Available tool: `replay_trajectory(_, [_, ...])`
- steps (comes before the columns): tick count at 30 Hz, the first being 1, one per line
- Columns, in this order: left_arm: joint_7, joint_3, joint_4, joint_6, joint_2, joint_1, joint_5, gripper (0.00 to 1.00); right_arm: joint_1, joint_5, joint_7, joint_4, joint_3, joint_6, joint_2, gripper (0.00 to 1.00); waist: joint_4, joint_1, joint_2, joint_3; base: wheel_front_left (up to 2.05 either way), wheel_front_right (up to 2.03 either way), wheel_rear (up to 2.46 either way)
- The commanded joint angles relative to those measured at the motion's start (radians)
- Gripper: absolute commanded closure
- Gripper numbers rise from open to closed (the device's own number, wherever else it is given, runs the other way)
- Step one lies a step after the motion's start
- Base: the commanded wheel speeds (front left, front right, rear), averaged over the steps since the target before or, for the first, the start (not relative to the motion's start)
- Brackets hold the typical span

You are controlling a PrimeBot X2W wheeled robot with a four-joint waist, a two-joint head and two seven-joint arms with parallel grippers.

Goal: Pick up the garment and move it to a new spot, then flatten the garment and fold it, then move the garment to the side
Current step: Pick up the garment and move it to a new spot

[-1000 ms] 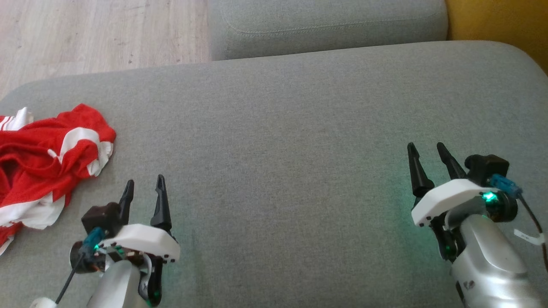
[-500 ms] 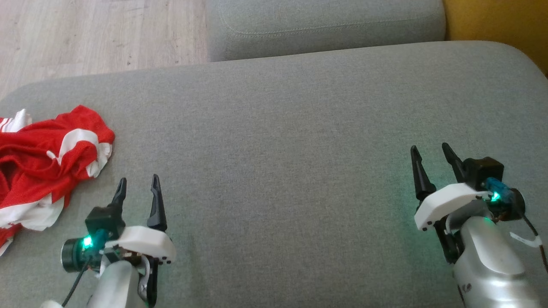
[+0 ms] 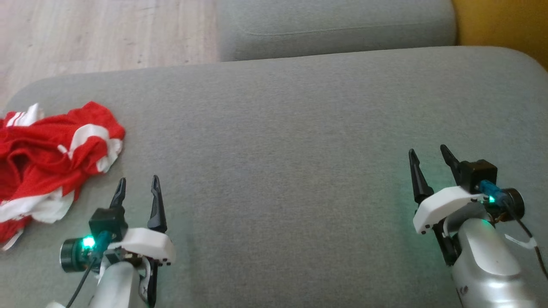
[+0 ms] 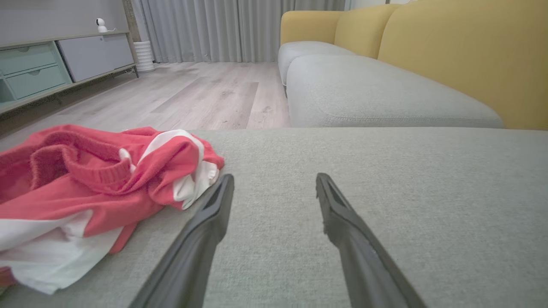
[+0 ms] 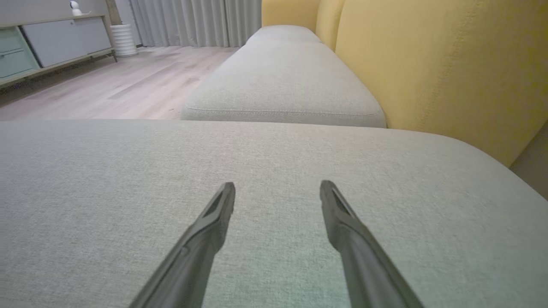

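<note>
You have the garment (image 3: 51, 158), red with white bands, lying crumpled in a heap at the left end of the grey cushion (image 3: 278, 128). It sits close to that cushion's left edge, and part of it runs off the side of the head view. Nothing is gripping it.

Your left gripper (image 3: 138, 178) is over the near left part of the cushion, just to the right of the heap and a little nearer you. Its fingers are spread wide and hold nothing. In the left wrist view the closest white fold lies just beside the tip of one finger. In the head view a strip of bare cushion shows between them, so they are apart.

Your right gripper (image 3: 428, 149) is over the near right part of the cushion, well apart from the garment. It is likewise spread wide and empty, with its fingers pointing toward the cushion's far edge. Neither set of fingertips touches the garment.

Beyond the cushion's far edge you see a second cushion (image 3: 334, 25). The wooden floor (image 3: 107, 34) lies past the far left corner, and the yellow backrest (image 3: 501, 21) past the far right corner.
</note>
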Motion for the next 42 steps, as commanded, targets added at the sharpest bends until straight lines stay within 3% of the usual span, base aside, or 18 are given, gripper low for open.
replay_trajectory(1, [-0.012,0.038,-0.018,-0.003,0.013,-0.021,0.012,0.0,-0.046,0.0,-0.014,-0.027,0.026,-0.001,0.012,0.0,0.022,0.0,0.0,0.001,0.0,0.0,0.0])
replay_trajectory(12, [-0.012,0.019,-0.019,-0.017,0.001,-0.019,-0.003,0.0,-0.029,0.039,-0.014,-0.041,0.088,-0.001,0.033,0.0,0.24,0.0,0.0,0.014,0.0,0.0,0.0])
replay_trajectory(25, [-0.012,-0.02,-0.03,-0.004,-0.001,-0.054,-0.034,0.0,-0.035,0.103,-0.014,-0.048,0.195,-0.001,0.05,0.0,0.46,0.0,0.0,0.04,0.0,0.0,0.0])
replay_trajectory(32, [-0.012,-0.008,-0.027,-0.007,-0.001,-0.073,-0.029,0.0,-0.043,0.119,-0.014,-0.045,0.22,-0.001,0.051,0.0,0.483,0.0,0.0,0.058,0.0,0.0,0.0])
replay_trajectory(37, [-0.012,0.021,-0.026,-0.002,0.015,-0.132,-0.016,0.0,-0.061,0.125,-0.014,-0.047,0.247,-0.001,0.051,0.0,0.448,0.0,0.0,0.094,0.0,0.0,0.0])
replay_trajectory(42, [-0.012,0.045,0.001,-0.015,0.067,-0.248,-0.004,0.0,-0.091,0.122,-0.014,-0.055,0.271,-0.001,0.037,0.0,0.393,0.0,0.0,0.158,0.0,0.0,0.0])
